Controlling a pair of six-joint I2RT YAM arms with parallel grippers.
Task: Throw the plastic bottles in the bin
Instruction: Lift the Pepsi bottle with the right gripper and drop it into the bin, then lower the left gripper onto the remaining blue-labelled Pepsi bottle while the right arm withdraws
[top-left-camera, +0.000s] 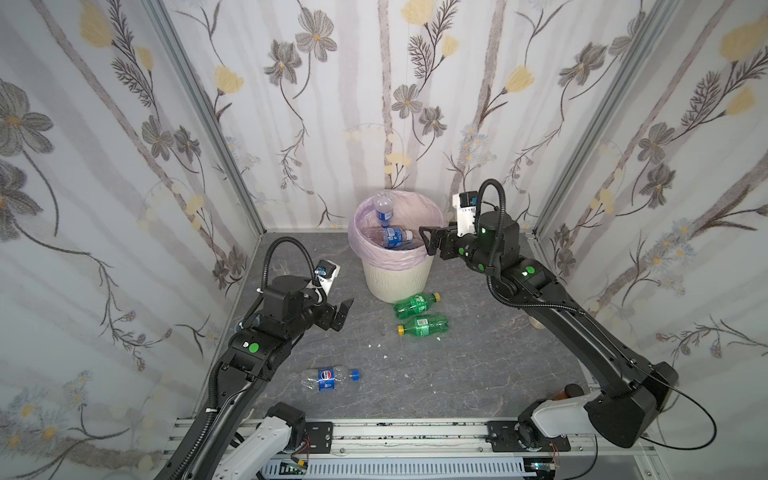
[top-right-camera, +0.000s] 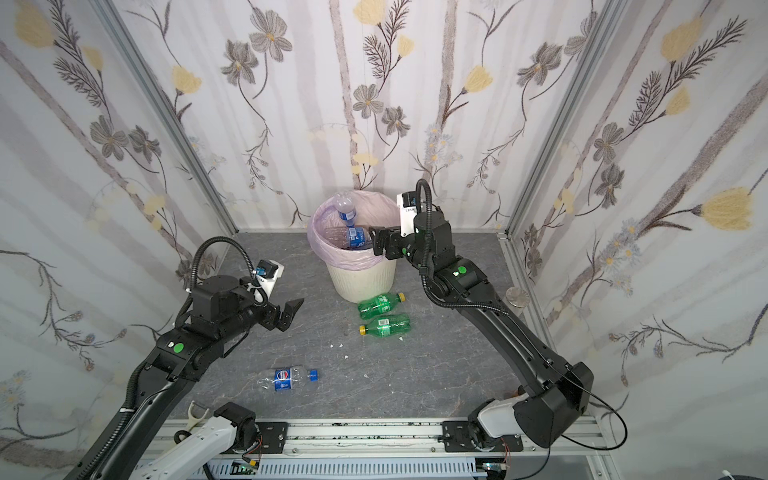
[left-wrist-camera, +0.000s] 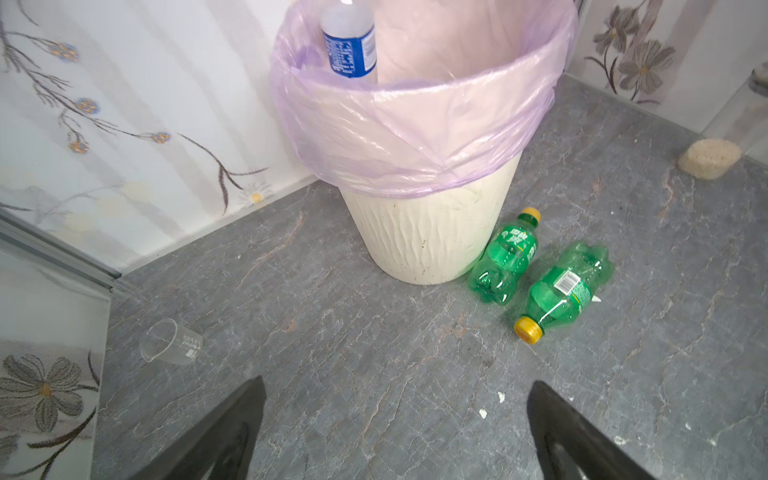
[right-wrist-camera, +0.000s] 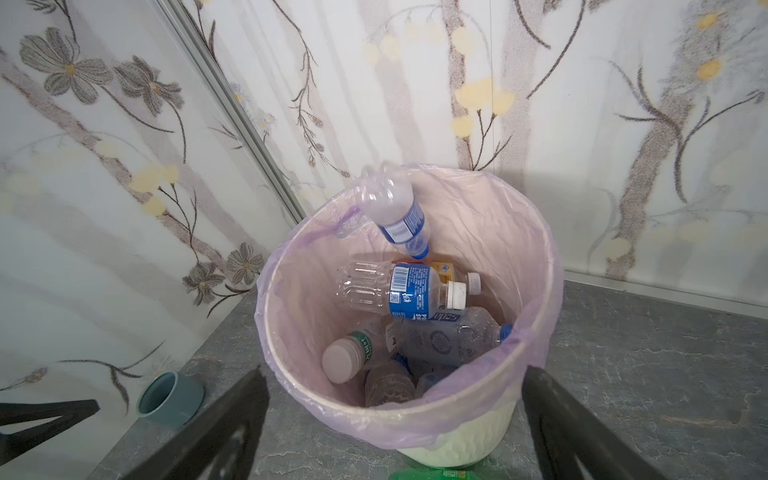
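While right fingers (right-wrist-camera: 249, 399) gape at bin (top-left-camera: 399, 282) rim, two green bottles (top-left-camera: 415, 304) alongside

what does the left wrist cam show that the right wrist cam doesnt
Left wrist only: a clear cup on the grey surface, and both green bottles full length beside the base of the bin; the right wrist view catches only a green sliver at its edge. Right wrist only: the bin's inside, where a white-capped bottle lies atop several others, and a grey-blue cup by the wall. Both: the pink-lined bin and a blue-labelled bottle leaning neck-down against its rim.
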